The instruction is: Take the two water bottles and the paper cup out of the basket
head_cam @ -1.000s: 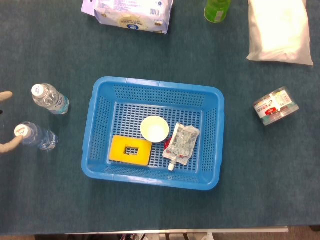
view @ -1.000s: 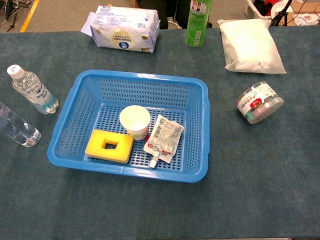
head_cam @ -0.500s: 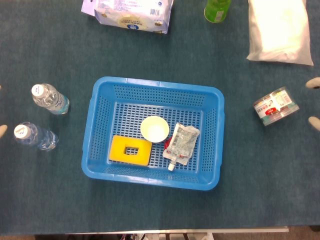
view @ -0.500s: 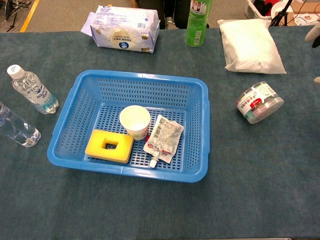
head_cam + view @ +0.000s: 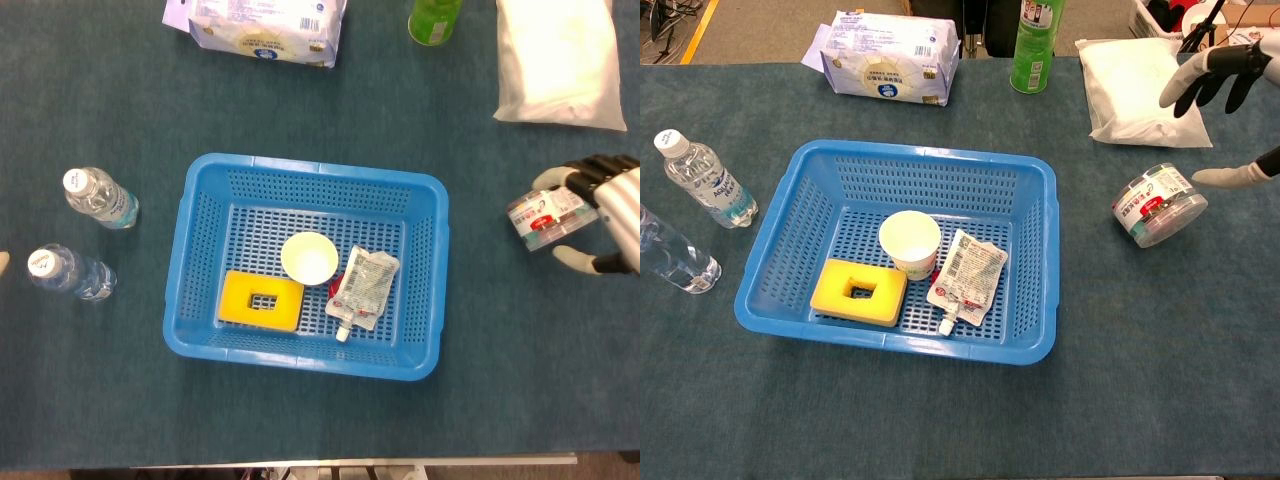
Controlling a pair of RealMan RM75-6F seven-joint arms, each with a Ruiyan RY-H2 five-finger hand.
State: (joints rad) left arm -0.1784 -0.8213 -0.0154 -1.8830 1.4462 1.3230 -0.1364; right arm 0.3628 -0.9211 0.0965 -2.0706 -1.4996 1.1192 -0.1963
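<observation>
Blue perforated basket (image 5: 208, 200) sits mid-surface on the dark teal cloth (image 5: 300, 420), with open cloth on all four sides and the widest bare stretch toward the near edge. Inside it: white paper cup (image 5: 309, 258), upright at centre; a yellow sponge block (image 5: 261, 300) with a rectangular hole, just left of the cup; a printed spout pouch (image 5: 363, 287) lying flat, just right of the cup. Pouch print too small to read.

Both water bottles are already out of the basket, on the cloth to its left: one (image 5: 100, 197) nearer the far side, the other (image 5: 72, 273) nearer the front. Each has a white cap; the blue label text cannot be read.

Right hand (image 5: 602, 213) is at the right edge, fingers spread and holding nothing, well above a clear round container (image 5: 550, 212) with a red-and-white label; it does not touch it. Left hand: only a pale sliver at the left edge of the head view; its state cannot be told.

Far edge: wipes pack (image 5: 890, 57), green can (image 5: 1036, 40), white bag (image 5: 1145, 92).
</observation>
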